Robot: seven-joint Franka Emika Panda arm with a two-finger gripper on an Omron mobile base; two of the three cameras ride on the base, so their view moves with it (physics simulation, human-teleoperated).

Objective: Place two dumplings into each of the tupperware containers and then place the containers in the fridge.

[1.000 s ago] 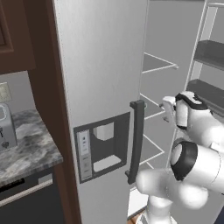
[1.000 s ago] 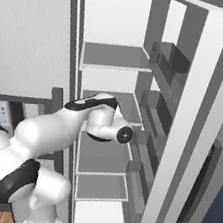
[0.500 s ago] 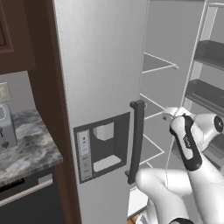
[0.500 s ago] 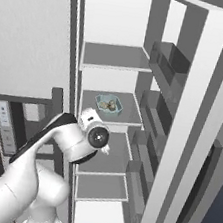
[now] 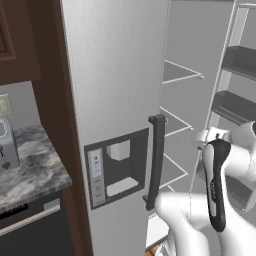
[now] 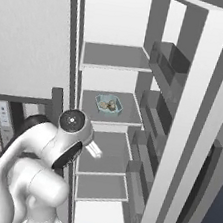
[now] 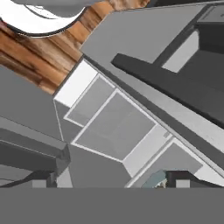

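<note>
The fridge (image 6: pixel 116 58) stands open, its other door (image 5: pixel 115 75) shut with the dispenser panel and dark bar handle. On its middle shelf sits the pale blue-teal tupperware container (image 6: pixel 108 105) with two tan dumplings (image 6: pixel 104 104) inside. My gripper (image 7: pixel 114 179) is open, its dark fingertips (image 7: pixel 41 177) far apart with nothing between them. It hangs below and in front of that shelf (image 6: pixel 93 150), apart from the container, and faces the fridge's lower shelves (image 7: pixel 113 127). A teal sliver of the container (image 7: pixel 155 178) shows at the bottom of the hand view.
Dark door bins (image 6: pixel 166 61) line the open right door. Several white shelves (image 6: pixel 101 160) lie below the container. A marbled grey counter (image 5: pixel 30 165) with a toaster (image 5: pixel 6 145) lies left of the fridge. Wood floor (image 7: pixel 52 48) shows beneath.
My arm has drawn back and down from the middle shelf, uncovering the teal container that stays on it. The jaws stayed open.
</note>
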